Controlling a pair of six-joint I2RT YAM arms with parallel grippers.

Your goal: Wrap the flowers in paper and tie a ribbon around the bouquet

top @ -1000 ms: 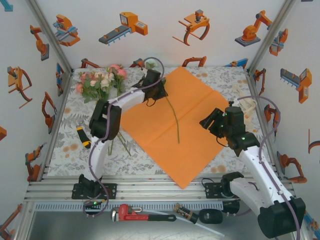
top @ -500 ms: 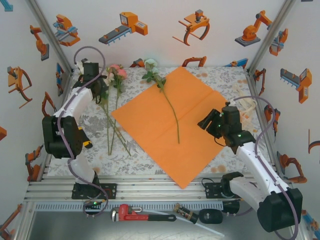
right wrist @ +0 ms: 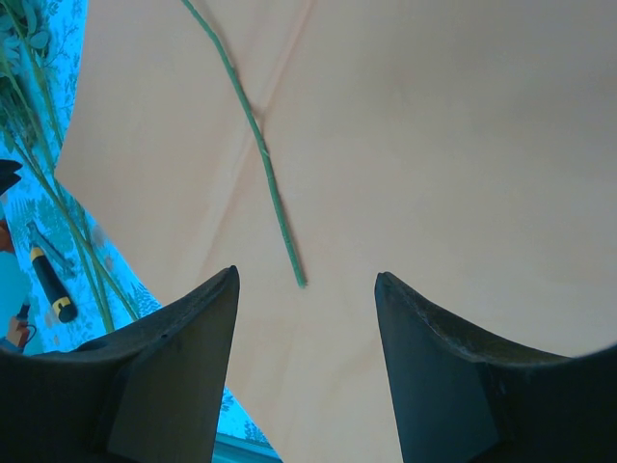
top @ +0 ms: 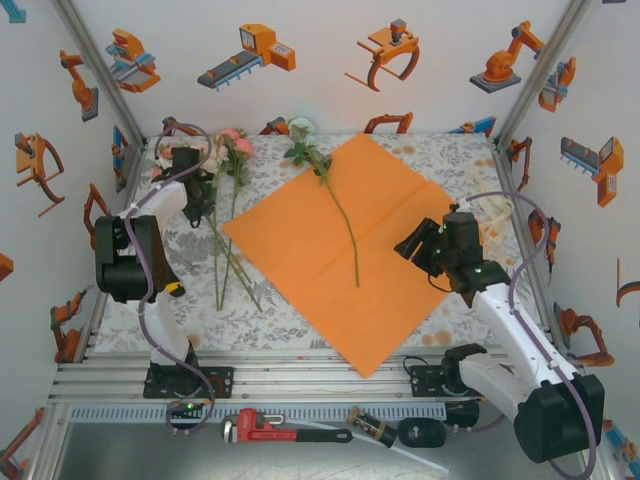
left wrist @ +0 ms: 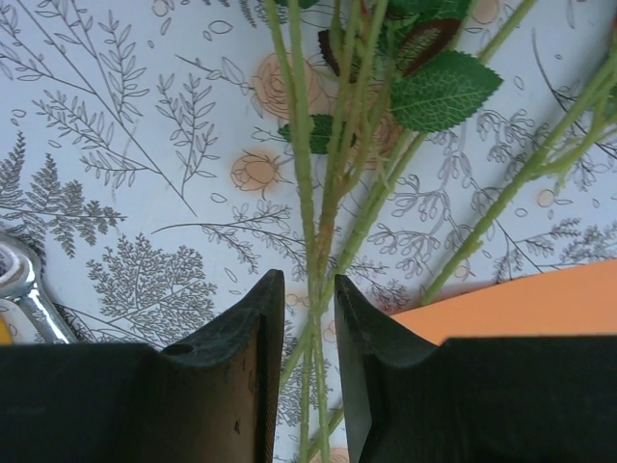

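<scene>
The orange paper (top: 330, 250) lies flat as a diamond on the tablecloth. One of the flowers (top: 300, 129), pale-headed, lies on it, its stem (right wrist: 258, 145) running toward me. The other flowers (top: 232, 142) lie to the left of the sheet, with their stems (left wrist: 310, 193) on the cloth. My left gripper (top: 203, 205) is down over those stems. Its jaws (left wrist: 308, 280) stand narrowly apart on either side of several stems, with slim gaps showing. My right gripper (top: 415, 243) hovers open over the paper's right half (right wrist: 307, 273), near the single stem's end. A cream strip, perhaps the ribbon (top: 497, 208), lies at the back right.
A yellow-and-black-handled tool (top: 167, 277) lies on the cloth left of the stems. A red pipe wrench (top: 285, 428) and other tools rest on the shelf in front of the arm bases. White walls close in the table on three sides.
My left arm has swung from the paper's back corner to the far left, leaving one flower on the sheet. It now sits over the stems with narrower jaws. The right arm barely moved.
</scene>
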